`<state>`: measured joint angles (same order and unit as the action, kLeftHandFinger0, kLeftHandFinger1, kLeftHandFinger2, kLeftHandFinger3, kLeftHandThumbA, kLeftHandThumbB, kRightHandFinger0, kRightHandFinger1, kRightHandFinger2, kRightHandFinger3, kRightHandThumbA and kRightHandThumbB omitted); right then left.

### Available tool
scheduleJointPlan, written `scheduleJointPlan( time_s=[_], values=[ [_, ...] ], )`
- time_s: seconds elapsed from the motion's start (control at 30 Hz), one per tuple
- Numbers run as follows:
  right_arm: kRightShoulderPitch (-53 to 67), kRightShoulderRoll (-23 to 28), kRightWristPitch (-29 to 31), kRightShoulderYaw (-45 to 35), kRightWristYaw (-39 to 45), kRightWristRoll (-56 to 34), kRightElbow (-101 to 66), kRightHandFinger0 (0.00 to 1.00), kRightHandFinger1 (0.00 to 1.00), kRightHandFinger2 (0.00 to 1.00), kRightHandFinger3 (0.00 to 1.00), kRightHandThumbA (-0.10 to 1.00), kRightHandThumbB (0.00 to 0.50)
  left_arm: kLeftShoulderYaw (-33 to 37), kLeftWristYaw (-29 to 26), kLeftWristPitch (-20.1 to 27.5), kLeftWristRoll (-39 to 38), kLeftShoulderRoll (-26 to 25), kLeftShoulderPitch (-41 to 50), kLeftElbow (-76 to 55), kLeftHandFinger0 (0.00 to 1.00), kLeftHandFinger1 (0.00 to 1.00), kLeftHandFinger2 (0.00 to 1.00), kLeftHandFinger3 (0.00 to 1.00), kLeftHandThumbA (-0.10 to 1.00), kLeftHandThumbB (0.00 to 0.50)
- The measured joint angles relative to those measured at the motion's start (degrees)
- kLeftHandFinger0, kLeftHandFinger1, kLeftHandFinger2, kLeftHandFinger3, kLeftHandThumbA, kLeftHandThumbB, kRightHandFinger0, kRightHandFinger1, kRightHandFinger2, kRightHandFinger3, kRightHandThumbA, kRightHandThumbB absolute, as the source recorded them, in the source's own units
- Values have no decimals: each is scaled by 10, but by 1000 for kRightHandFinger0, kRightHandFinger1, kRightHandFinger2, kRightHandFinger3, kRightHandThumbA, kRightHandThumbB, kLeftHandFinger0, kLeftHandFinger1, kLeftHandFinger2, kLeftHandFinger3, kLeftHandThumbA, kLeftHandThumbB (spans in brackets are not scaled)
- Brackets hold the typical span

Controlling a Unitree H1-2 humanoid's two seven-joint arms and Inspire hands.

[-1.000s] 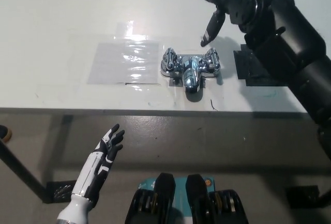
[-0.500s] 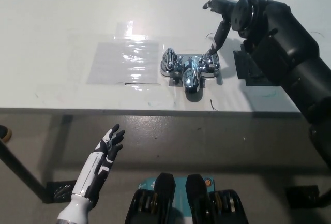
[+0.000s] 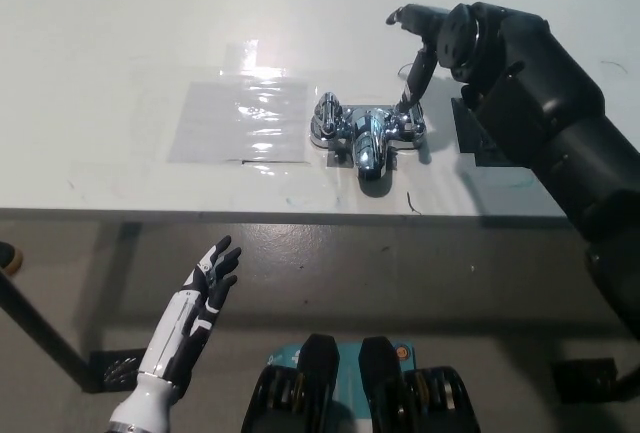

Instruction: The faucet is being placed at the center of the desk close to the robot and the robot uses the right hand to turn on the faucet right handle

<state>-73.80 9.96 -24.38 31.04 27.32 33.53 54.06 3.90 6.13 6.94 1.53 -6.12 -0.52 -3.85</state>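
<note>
A chrome faucet (image 3: 366,133) stands on the white desk (image 3: 120,43) near its front edge, spout pointing toward me, with a handle on each side. My black right hand (image 3: 428,41) hangs over the right handle (image 3: 409,119), fingers spread, and one fingertip (image 3: 405,105) reaches down onto the top of that handle. Nothing is gripped. My white left hand (image 3: 208,288) rests open below the desk edge at the lower left, fingers apart.
A clear shiny plastic sheet (image 3: 242,118) lies flat on the desk left of the faucet. A black square patch (image 3: 478,135) sits right of the faucet, partly hidden under my right arm. The floor shows below the desk's front edge.
My right hand has moved down and toward the faucet; a fingertip that hung above the right handle now touches it. The left hand has stayed put.
</note>
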Motion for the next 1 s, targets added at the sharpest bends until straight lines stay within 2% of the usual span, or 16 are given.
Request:
scheduleJointPlan(
  time_s=[0.17,0.47,0.9,1.0],
  values=[
    [0,-2,0,0,0,0,2,1000,1000,1000,1000,1000,344,0,0,0,1,0,-1,0,1000,1000,1000,1000,927,108],
    [0,-9,-4,7,1,0,4,1000,1000,1000,1000,1000,319,0,0,0,1,0,-2,0,1000,1000,1000,1000,936,125],
    [0,-22,-17,18,5,2,11,1000,1000,1000,1000,1000,309,0,0,0,3,-1,-7,0,1000,1000,1000,1000,940,119],
    [0,-21,-18,20,5,3,11,1000,1000,1000,1000,1000,324,0,0,-1,4,-1,-8,0,1000,1000,1000,1000,961,114]
  ],
)
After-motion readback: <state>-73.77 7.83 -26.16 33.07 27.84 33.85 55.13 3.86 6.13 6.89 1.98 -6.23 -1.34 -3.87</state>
